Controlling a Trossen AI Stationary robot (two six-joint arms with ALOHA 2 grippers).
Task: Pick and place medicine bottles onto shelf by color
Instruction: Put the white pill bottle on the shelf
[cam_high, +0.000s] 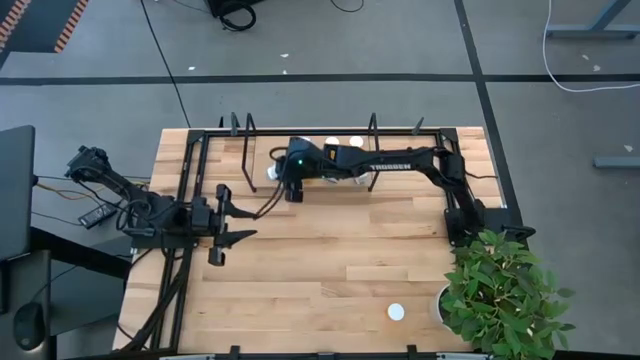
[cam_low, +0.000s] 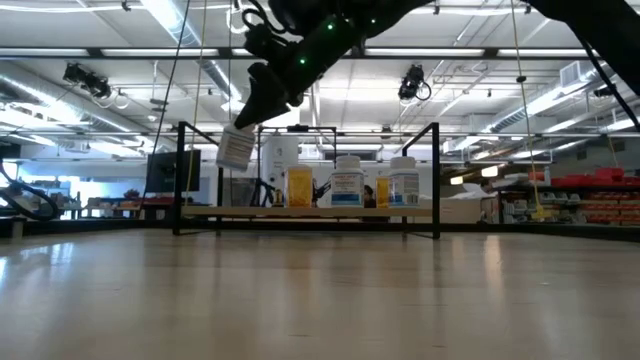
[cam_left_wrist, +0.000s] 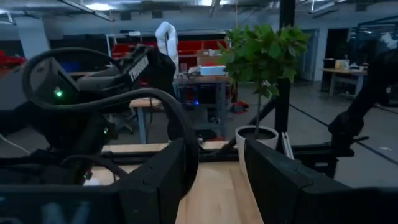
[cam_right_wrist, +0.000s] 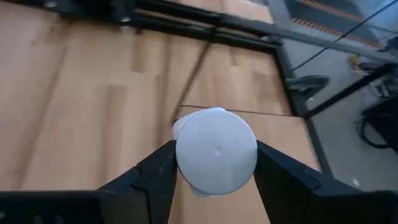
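My right gripper (cam_high: 273, 172) reaches over the table's far side, shut on a white medicine bottle (cam_low: 235, 148) that hangs in the air in front of the shelf's left end. The shelf (cam_low: 310, 212) stands along the far edge. On its board stand white bottles (cam_low: 347, 180) and orange bottles (cam_low: 300, 187), upright on their bases. One more white-capped bottle (cam_high: 397, 312) stands on the table near the front right. My left gripper (cam_high: 232, 218) waits open at the table's left side, with nothing between its fingers (cam_left_wrist: 168, 180). My right gripper pinches the white bottle's capped top end (cam_right_wrist: 216, 149) between its two fingers, one on each side of the round cap. The fingers (cam_low: 262, 95) slant down from the table's right. The bottle hangs below them, tilted and lifted clear of table and shelf.
A potted plant (cam_high: 505, 290) stands at the table's front right corner. Black wire frames (cam_high: 242, 140) rise at the shelf's ends, and a black rail frame (cam_high: 185, 200) runs along the table's left side. Bare wood lies across the table's middle (cam_high: 340, 250).
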